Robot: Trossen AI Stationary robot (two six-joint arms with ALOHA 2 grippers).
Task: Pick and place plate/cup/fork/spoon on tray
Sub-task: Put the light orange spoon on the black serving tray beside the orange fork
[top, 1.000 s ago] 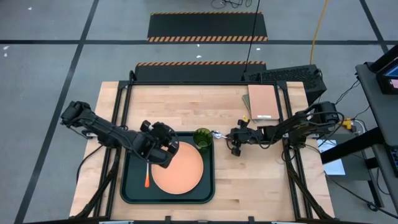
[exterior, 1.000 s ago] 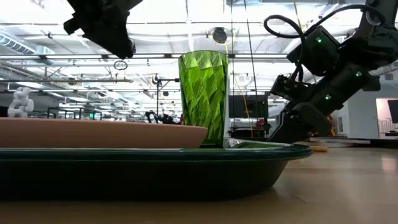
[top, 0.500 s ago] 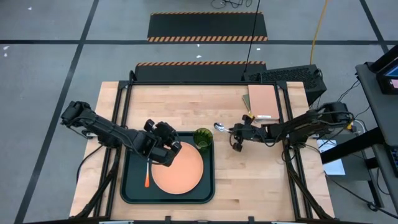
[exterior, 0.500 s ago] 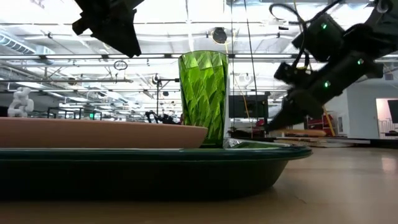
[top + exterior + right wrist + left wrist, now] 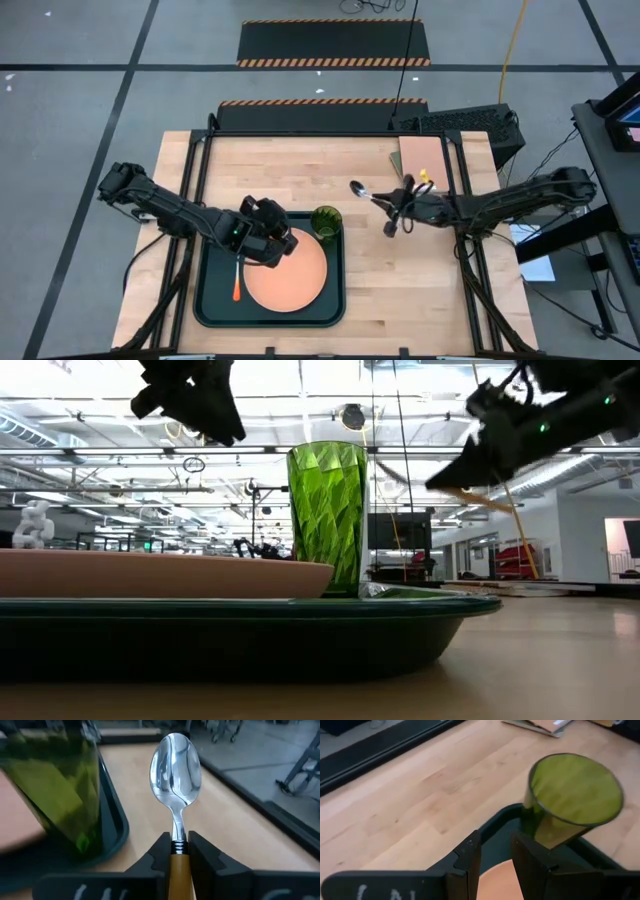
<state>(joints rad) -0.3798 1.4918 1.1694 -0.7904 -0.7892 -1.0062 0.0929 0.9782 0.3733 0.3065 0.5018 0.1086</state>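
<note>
Since lifting | right gripper (image 5: 177, 851) jaws clamp spoon (image 5: 175, 772) | left gripper (image 5: 496, 857) slightly parted, empty

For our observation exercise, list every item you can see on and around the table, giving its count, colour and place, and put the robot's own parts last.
tray: 1, dark green, on the table's left half
plate: 1, salmon-orange, on the tray
cup: 1, translucent green, upright in the tray's far right corner
fork: 1, red-orange handle, on the tray left of the plate
spoon: 1, silver bowl, yellow-orange handle, held above the table right of the cup
pad: 1, tan, table's far right corner
table: 1, light wood
left pincer: 1, dark, empty, above the plate's left edge
right pincer: 1, dark, shut on the spoon's handle
</note>
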